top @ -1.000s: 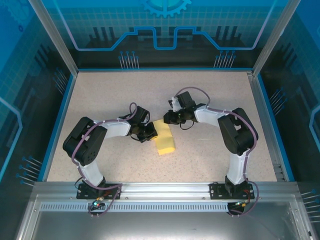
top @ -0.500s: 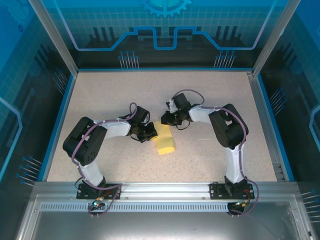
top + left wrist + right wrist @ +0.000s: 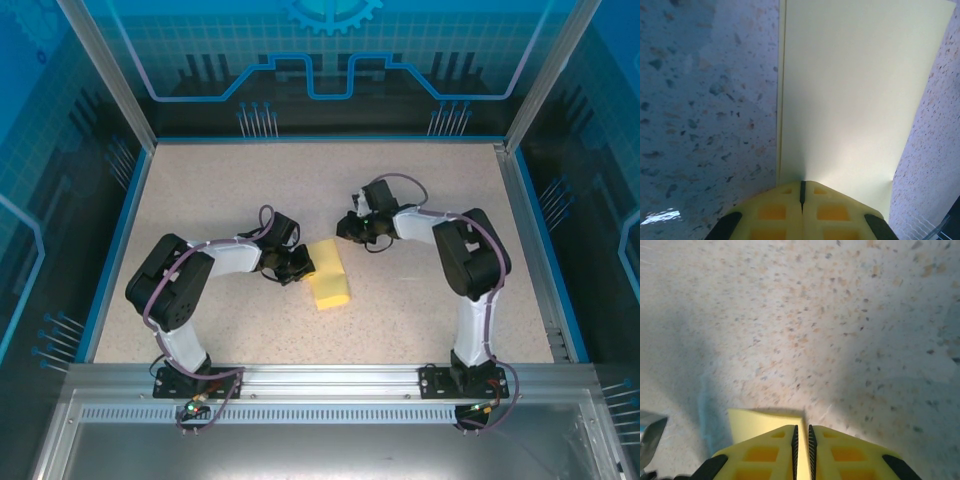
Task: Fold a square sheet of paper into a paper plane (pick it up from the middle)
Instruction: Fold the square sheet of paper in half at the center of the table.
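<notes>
Two arms bend inward over a speckled beige surface [image 3: 220, 180] inside a blue-walled enclosure, their bases bolted to an aluminium rail [image 3: 320, 378] at the near edge.

On the left, the left gripper [image 3: 297, 266] sits low against the left edge of the folded yellow sheet of paper [image 3: 331, 278]. In the left wrist view its yellow fingers [image 3: 775, 215] are clenched, with only a thin dark seam between them. The tips rest at the paper's near edge. Whether the paper is pinched between them or only pressed down cannot be told.

The folded yellow sheet of paper lies near the middle of the surface, between the two grippers. It is a narrow oblong set slightly askew, its long side running away from the rail. From the left wrist it spreads away from the fingertips as a flat pale-yellow panel [image 3: 850, 90]. A second layer shows as a thin strip along its left side, and a crease mark sits near its lower right corner.

To the right, the right gripper [image 3: 343, 228] is just beyond the paper's far right corner, close above the surface. In the right wrist view its fingers [image 3: 765, 452] are nearly clenched, leaving a narrow slit through which the yellow paper shows. A corner of the paper [image 3: 760, 417] shows just ahead of the left fingertip, lying flat on the speckled surface.
</notes>
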